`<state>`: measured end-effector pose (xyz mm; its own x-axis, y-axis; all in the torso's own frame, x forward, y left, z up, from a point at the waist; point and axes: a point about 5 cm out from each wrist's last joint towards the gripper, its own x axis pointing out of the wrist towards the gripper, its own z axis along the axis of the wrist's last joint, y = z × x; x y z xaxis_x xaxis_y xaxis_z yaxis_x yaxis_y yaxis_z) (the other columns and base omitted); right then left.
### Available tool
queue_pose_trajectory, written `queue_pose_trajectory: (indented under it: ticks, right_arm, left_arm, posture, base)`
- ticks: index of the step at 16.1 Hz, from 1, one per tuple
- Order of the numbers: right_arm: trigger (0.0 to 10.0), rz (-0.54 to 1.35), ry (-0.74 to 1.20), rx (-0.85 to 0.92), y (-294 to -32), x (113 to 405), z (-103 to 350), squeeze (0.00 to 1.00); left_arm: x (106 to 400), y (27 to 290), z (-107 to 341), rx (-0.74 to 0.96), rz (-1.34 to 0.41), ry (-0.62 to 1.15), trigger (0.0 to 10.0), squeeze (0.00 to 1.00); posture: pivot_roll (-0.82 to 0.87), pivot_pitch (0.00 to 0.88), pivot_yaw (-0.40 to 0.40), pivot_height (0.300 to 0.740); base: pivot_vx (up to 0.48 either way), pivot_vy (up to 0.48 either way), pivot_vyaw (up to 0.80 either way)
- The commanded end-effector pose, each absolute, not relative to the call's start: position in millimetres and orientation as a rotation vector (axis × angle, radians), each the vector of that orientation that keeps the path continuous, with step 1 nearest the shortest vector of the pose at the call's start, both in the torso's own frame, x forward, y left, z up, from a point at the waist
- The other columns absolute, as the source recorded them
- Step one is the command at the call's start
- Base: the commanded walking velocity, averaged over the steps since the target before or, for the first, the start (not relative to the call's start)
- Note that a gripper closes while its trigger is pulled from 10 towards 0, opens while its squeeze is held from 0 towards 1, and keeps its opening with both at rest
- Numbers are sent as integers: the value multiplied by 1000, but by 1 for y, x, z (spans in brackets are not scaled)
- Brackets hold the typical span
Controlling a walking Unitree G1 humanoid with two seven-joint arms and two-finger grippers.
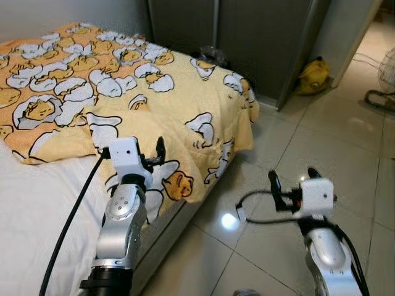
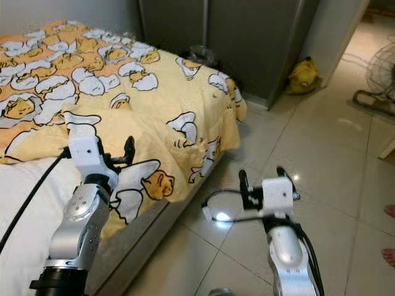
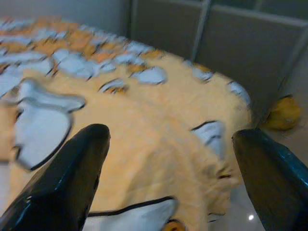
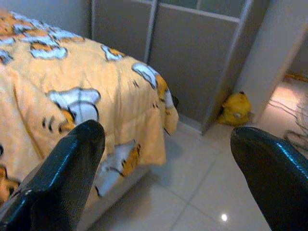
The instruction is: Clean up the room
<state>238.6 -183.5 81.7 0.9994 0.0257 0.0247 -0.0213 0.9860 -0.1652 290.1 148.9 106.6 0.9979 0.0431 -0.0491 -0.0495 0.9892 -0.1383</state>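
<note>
Pincers both spread empty: I hold left pincer (image 1: 162,152) over the rumpled blanket (image 1: 148,92) at frame centre to straighten it, right pincer (image 1: 290,185) above floor (image 1: 345,135)

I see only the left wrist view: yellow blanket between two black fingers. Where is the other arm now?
Observer: The right gripper is over the tiled floor beside the bed, its jaws open and holding nothing.
Operator: Is something lying on the floor near the wardrobe?
Observer: Yes, a yellow bag sits at the foot of the grey wardrobe.
Operator: And my left gripper, is it touching the blanket?
Observer: The left gripper hangs open over the blanket near its floor-side edge; I cannot tell if it touches.
</note>
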Motion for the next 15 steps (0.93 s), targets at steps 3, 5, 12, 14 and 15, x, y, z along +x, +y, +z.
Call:
queue_pose_trajectory:
  ticks: [3, 5, 12, 14, 15]
  right_arm:
    - [10000, 34, 12, -100, -174, 245, 77, 0]
    - [10000, 58, 23, -105, -170, 243, 74, 0]
    - [10000, 64, 81, -83, -170, 242, 63, 0]
    - [10000, 77, 91, -86, -169, 240, 61, 0]
    - [10000, 89, 93, -88, -168, 237, 60, 0]
  left_arm:
    - [288, 153, 99, -144, 91, 84, 10000, 0]
    - [290, 153, 102, -93, 94, 74, 10000, 0]
    - [312, 130, 65, 129, -197, 365, 10000, 0]
    - [314, 134, 48, 121, -133, 463, 10000, 0]
    - [318, 139, 44, 82, -97, 490, 10000, 0]
  posture:
    - [-233, 0, 33, 740]
    - [-230, 0, 31, 740]
    - [-215, 0, 27, 740]
    - [-218, 13, 25, 740]
    - [-227, 28, 24, 740]
  base:
    - [455, 0, 265]
    - [221, 0, 744]
    - [0, 0, 425]
    - [0, 0, 0]
    - [0, 0, 0]
